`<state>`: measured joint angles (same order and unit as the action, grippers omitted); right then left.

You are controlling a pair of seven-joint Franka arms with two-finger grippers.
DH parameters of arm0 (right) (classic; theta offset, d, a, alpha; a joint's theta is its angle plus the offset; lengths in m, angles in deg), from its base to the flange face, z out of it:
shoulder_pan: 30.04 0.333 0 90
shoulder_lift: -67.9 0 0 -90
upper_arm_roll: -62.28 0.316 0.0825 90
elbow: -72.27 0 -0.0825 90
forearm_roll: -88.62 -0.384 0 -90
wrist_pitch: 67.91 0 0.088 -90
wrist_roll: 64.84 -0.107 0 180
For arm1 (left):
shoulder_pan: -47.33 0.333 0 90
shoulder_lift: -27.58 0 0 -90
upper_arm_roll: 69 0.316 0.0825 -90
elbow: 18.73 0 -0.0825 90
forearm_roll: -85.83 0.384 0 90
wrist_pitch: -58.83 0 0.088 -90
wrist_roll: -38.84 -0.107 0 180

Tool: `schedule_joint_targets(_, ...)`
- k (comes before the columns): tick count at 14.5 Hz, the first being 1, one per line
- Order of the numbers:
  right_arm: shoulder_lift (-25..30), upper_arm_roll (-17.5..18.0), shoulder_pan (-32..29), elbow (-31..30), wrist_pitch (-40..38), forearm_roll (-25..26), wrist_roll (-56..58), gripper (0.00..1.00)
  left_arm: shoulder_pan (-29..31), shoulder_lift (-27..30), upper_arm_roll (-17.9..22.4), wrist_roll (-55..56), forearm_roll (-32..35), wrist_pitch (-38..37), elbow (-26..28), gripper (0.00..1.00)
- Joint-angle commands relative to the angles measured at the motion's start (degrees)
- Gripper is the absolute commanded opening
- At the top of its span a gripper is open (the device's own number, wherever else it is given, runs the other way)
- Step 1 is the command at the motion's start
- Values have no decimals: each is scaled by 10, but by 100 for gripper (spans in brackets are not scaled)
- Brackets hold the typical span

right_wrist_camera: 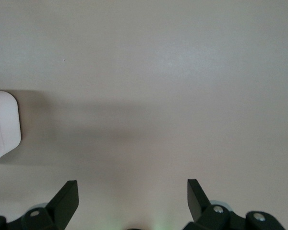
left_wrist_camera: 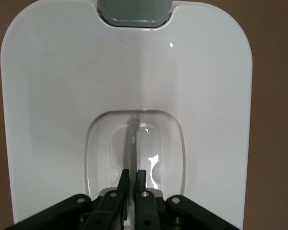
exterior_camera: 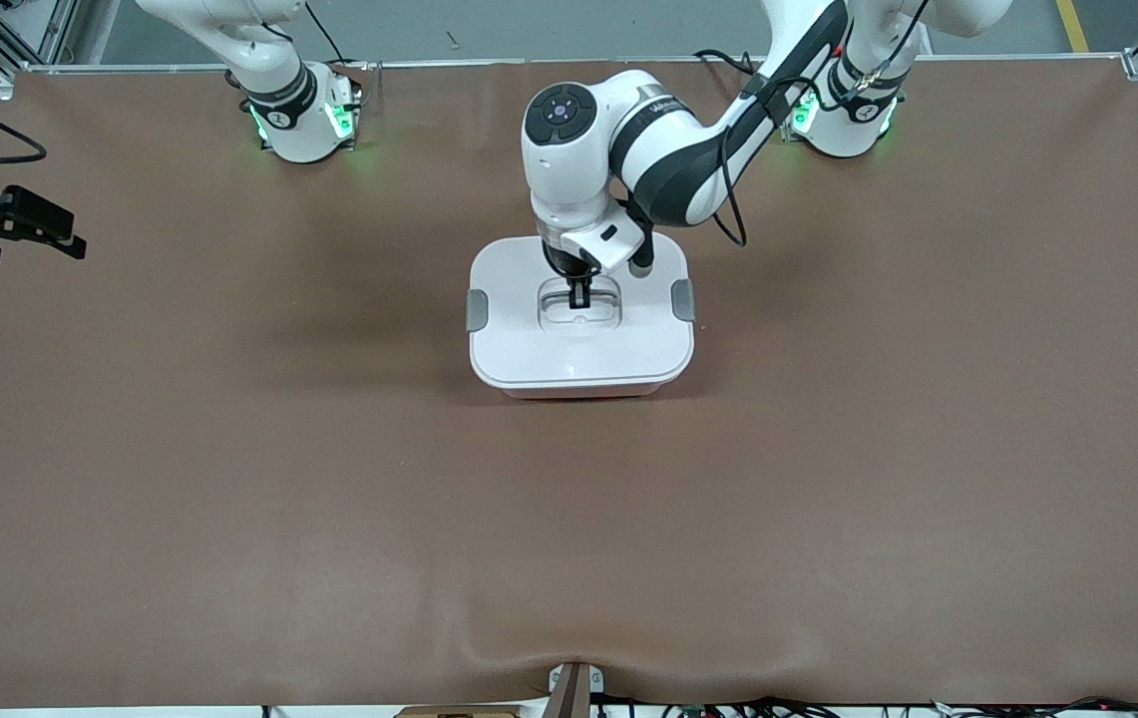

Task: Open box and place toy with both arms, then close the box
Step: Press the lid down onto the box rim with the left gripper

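- The left arm (exterior_camera: 688, 150) reaches from its base toward the middle of the bench (exterior_camera: 229, 479), its wrist bent so the left pincer (exterior_camera: 579, 295) points straight down into the recessed centre of the lid (exterior_camera: 529, 349).
- In the left wrist view the left pincer (left_wrist_camera: 132, 178) is clenched on the thin grey handle (left_wrist_camera: 132, 139) that stands in the recess, one finger pressed to each side of it.
- The box (exterior_camera: 580, 317) sits on the middle of the bench with its white lid on; a strip of pink wall (exterior_camera: 578, 392) shows under the lid's edge nearest the front camera.
- A grey clip (exterior_camera: 477, 309) sits at the lid's end toward the right arm, and another grey clip (exterior_camera: 684, 299) at the end toward the left arm.
- The right arm waits at its own end of the bench, its right pincer (exterior_camera: 25, 231) raised over the bench edge, well apart from the box.
- The right pincer (right_wrist_camera: 133, 199) is released, fingers spread wide over bare bench, with a corner of the box (right_wrist_camera: 4, 127) at the edge of its wrist view.
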<state>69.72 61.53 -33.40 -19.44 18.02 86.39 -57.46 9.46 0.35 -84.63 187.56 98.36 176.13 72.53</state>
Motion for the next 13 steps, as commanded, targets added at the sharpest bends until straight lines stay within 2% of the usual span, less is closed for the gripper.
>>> schedule_joint_targets(1,4,0,0,5,-6,-12,9,100,-4,16,1,16,16,8,17,0)
schedule_joint_targets(13,3,-2,1,14,-9,-7,8,100,-4,9,1,31,29,25,17,0)
